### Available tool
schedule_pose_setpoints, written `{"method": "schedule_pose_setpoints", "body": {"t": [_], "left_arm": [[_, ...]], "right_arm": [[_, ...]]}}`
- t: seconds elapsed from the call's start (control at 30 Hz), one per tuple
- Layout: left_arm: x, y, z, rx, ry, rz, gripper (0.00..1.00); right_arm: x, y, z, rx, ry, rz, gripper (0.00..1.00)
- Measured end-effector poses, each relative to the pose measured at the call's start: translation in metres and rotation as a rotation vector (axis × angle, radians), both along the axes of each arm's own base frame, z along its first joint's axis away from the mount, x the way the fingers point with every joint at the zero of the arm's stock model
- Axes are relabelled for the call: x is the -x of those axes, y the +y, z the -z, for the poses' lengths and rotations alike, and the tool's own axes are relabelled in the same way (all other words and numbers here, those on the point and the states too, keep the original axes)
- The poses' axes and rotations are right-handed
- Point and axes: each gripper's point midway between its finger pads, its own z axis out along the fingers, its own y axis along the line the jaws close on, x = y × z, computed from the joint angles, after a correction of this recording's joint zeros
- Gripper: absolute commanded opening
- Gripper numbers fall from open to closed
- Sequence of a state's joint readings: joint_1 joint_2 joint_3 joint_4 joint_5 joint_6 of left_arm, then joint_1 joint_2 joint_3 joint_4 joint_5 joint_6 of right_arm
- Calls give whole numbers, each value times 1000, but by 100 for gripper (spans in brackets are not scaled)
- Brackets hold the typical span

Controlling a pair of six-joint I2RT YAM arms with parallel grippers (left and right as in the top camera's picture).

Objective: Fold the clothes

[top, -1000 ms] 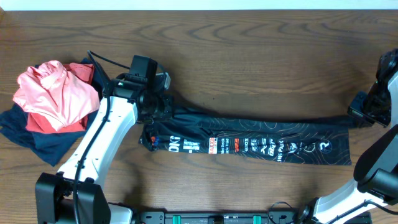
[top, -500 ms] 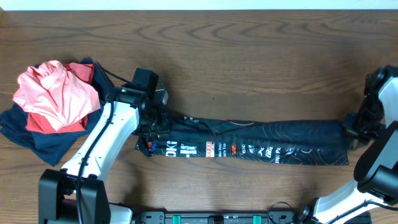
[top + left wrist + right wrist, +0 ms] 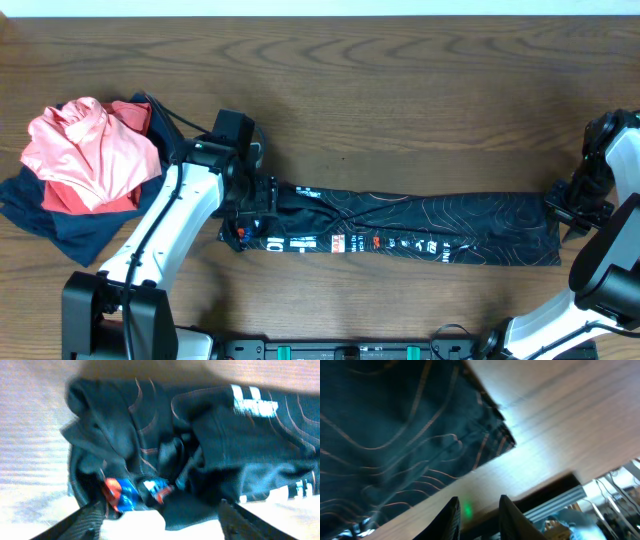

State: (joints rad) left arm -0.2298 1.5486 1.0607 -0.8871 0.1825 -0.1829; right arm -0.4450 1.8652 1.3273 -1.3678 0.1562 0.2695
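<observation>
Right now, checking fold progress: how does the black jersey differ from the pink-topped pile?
The black jersey lies folded into a long flat band; the pile sits bunched in a heap. The jersey is black with thin contour lines and lettering; the pile is plain pink, red and navy. Both rest on the wooden table.

One black jersey lies on one table. One heap holds three other garments: one pink garment, one red garment, one navy garment. Two robot arms stand here: one left arm, one right arm.
</observation>
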Motion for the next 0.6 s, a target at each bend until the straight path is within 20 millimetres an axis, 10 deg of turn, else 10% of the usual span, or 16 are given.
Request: {"method": "schedule_pose_setpoints", "body": {"t": [0.13, 0.3, 0.6], "left_arm": [[-9, 3, -1, -20, -40, -7, 82], [-9, 1, -1, -11, -39, -3, 82], [-11, -3, -2, 13, -45, 1, 82]], "right_arm": [[-2, 4, 1, -26, -13, 2, 42], [-15, 1, 5, -22, -68, -8, 86], [-50, -14, 14, 15, -215, -114, 93]]}}
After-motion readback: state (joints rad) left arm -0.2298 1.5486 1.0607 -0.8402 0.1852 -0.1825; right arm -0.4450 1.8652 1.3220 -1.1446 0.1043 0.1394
